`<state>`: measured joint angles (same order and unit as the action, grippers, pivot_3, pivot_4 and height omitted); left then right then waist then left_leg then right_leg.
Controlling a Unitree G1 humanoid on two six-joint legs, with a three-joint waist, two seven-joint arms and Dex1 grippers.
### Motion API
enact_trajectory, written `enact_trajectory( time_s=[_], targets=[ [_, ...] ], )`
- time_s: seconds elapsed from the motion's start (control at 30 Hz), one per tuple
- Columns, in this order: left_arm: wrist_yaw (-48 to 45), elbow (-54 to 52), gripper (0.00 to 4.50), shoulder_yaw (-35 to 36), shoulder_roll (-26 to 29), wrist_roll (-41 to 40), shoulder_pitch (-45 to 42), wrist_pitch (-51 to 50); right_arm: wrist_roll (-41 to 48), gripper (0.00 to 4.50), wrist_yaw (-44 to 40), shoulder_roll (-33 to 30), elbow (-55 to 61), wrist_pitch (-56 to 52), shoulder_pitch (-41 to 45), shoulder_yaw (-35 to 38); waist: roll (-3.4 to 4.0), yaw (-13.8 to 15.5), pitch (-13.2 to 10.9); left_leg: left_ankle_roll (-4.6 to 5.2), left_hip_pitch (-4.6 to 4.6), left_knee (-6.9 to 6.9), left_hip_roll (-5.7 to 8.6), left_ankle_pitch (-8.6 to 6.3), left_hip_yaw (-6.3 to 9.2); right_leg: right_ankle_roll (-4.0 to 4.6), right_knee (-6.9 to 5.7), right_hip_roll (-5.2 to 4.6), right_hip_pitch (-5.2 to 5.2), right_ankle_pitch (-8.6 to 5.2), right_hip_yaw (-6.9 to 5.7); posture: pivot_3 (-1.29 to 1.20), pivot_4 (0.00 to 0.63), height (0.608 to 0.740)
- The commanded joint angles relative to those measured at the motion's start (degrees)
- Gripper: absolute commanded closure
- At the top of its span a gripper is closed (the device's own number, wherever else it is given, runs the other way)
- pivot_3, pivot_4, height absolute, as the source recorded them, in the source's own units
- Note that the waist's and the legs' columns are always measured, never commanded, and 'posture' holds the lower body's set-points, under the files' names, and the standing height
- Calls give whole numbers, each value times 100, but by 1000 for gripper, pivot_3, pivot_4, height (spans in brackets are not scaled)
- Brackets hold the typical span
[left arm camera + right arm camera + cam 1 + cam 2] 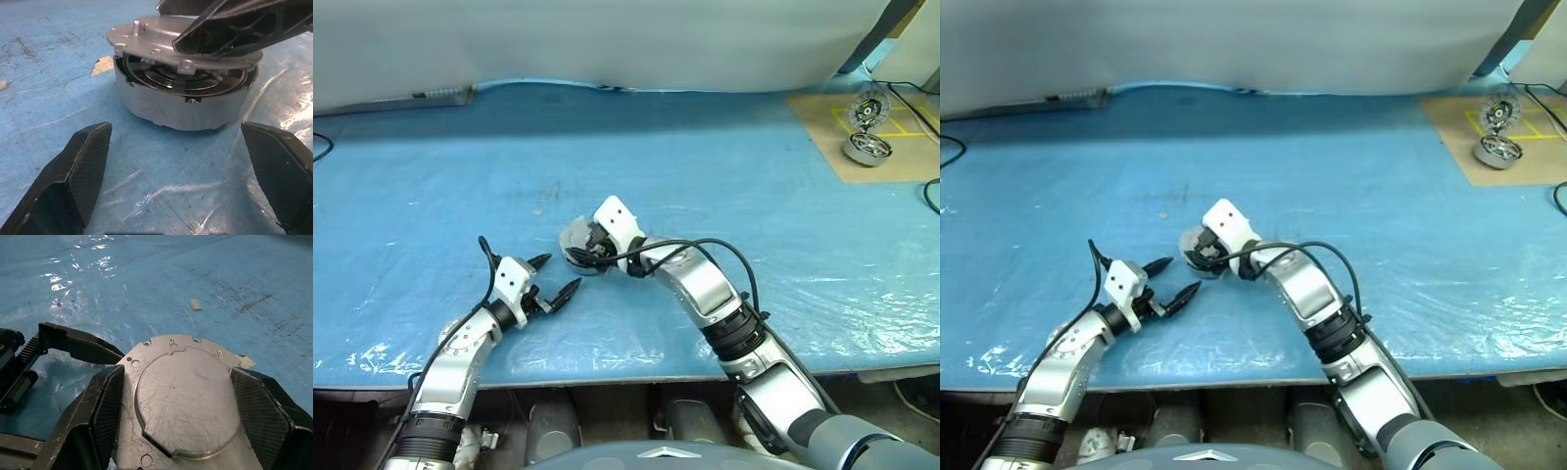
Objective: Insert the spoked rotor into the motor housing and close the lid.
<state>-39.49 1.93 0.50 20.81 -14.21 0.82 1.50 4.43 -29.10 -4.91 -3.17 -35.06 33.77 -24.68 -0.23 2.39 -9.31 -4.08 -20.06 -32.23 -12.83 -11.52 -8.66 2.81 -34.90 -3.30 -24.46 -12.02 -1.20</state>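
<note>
The motor housing (181,110), a round silver cup with copper coils showing inside, stands on the blue table. The grey lid (186,401) lies on top of it, plain face with the raised circle up, slightly lifted and offset so a gap shows at the rim. My right gripper (176,406) is open just over the lid, its fingers spread to either side of the raised circle. My left gripper (563,271) is open and level on the table, a short way from the housing and pointing at it. The spoked rotor is hidden under the lid.
A brown board (832,127) at the far right carries a shiny silver spoked motor (867,149) and another small part (868,110). A white sheet runs along the back of the blue table (705,176). The table's front edge lies just below both arms.
</note>
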Motion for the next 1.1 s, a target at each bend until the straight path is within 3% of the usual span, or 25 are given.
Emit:
enact_trajectory(
  time_s=[0.03, 0.27, 0.3, 0.37, 0.83, 1.1],
  targets=[
    [-1, -171, 0, 79, 43, -43, 38, 73, -152, 868, -4, 56, -86, 324, 5, -65, 0, 0, 0, 0, 0, 0, 0, 0, 0, 0, 0, 0, 0, 0, 0, 0, 150, 740],
    [18, -226, 0, 86, 57, -43, 49, 47, -371, 868, -75, 12, -318, 665, -57, -108, 0, 0, 0, 0, 0, 0, 0, 0, 0, 0, 0, 0, 0, 0, 0, 0, 150, 740],
    [19, -233, 0, 87, 59, -45, 49, 43, -381, 1249, -90, 7, -314, 681, -74, -109, 0, 0, 0, 0, 0, 0, 0, 0, 0, 0, 0, 0, 0, 0, 0, 0, 150, 740],
    [24, -242, 0, 88, 62, -47, 44, 33, -393, 1520, -128, 1, -295, 686, -96, -100, 0, 0, 0, 0, 0, 0, 0, 0, 0, 0, 0, 0, 0, 0, 0, 0, 150, 740],
    [86, -303, 0, 36, 18, -41, 33, -13, -454, 1520, -379, -97, -176, 439, -130, -117, 0, 0, 0, 0, 2, -1, 0, 0, 0, 0, -1, 0, 1, 0, 0, 0, 150, 740],
    [98, -345, 0, 26, 19, -42, 75, -36, -627, 1520, -125, -5, -360, 534, -132, -75, 0, -2, 0, 0, 5, -1, 0, 0, 0, 0, -2, 0, 4, 0, 0, 0, 150, 740]
  ],
)
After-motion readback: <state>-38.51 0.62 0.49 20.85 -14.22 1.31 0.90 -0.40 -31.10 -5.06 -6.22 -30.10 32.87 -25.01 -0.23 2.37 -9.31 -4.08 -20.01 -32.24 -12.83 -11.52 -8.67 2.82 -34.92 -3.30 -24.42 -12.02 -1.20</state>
